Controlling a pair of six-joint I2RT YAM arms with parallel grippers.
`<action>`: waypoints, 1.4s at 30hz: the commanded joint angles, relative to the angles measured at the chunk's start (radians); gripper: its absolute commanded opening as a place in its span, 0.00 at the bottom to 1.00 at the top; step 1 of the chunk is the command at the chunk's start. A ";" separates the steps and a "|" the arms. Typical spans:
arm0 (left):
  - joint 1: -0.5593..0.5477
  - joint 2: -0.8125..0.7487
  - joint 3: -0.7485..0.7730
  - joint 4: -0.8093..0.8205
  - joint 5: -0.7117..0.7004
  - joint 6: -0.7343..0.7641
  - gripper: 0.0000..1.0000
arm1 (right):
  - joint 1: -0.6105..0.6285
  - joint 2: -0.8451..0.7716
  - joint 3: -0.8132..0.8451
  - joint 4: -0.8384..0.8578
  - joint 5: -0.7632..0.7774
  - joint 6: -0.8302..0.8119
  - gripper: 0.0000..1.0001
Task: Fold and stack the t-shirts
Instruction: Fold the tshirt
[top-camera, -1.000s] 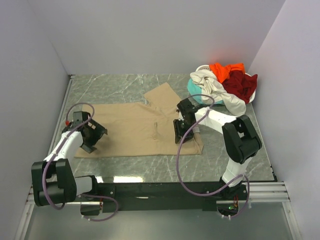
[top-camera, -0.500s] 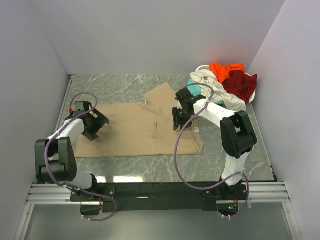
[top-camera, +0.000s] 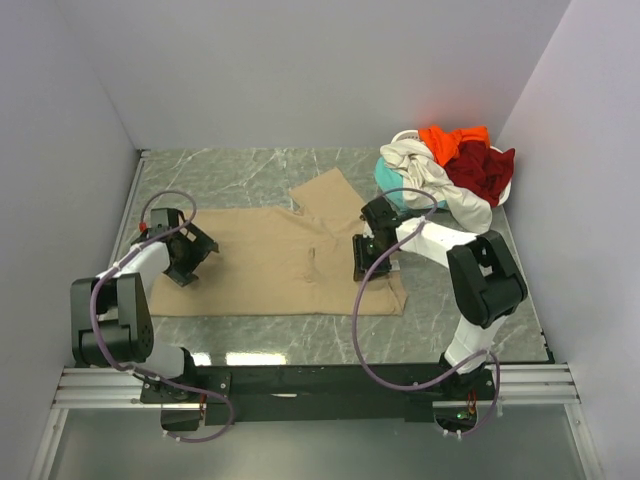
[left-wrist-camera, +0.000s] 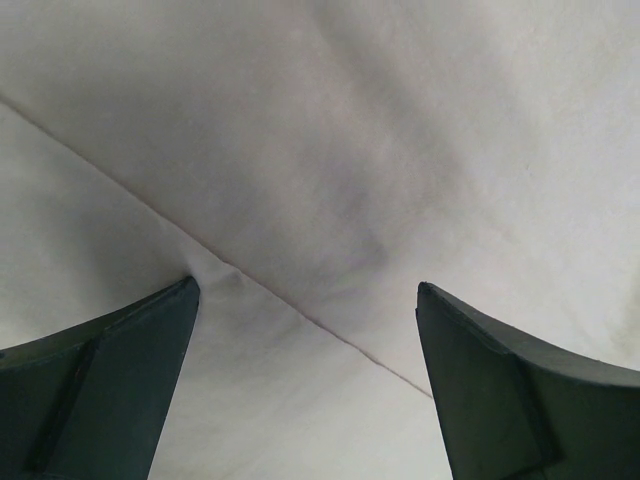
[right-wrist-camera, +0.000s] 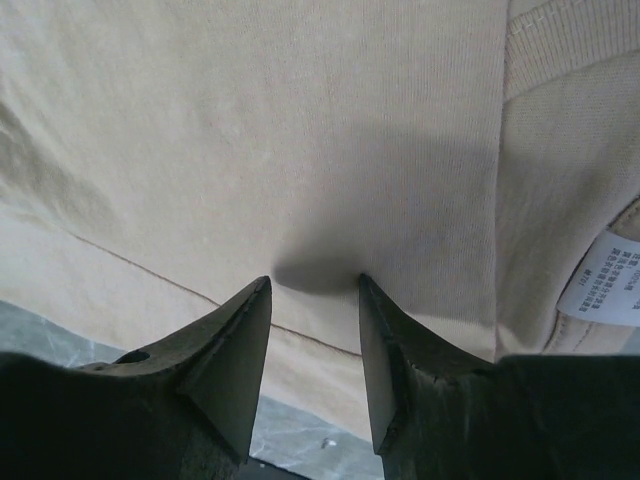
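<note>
The right claw (top-camera: 367, 262) has slid slightly down the frame since half a second ago, staying over the tan t-shirt's (top-camera: 265, 262) right side. Its fingers (right-wrist-camera: 235, 350) stand half spread, tips pressed onto the cloth, with flat fabric and a shadow between them and nothing pinched. A white label (right-wrist-camera: 604, 280) lies just to their right in the wrist view. The left claw (top-camera: 190, 257) has barely shifted; its fingers are spread wide over the shirt's left end, and a seam runs between them. The tan shirt lies flat across the middle of the table (top-camera: 240, 170), under both claws. At upper right, cream-white (top-camera: 425, 170), orange (top-camera: 452, 138), dark red (top-camera: 485, 168) and teal (top-camera: 384, 177) shirts sit heaped.
</note>
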 joint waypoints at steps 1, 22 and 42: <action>0.024 -0.012 -0.089 -0.090 -0.041 -0.030 0.99 | 0.011 -0.023 -0.091 -0.050 -0.015 0.023 0.48; 0.072 -0.322 -0.187 -0.211 -0.084 -0.126 0.99 | 0.159 -0.235 -0.231 -0.152 -0.008 0.120 0.48; 0.079 -0.127 0.255 -0.115 -0.164 0.094 0.99 | -0.063 0.232 0.751 -0.162 0.202 -0.053 0.49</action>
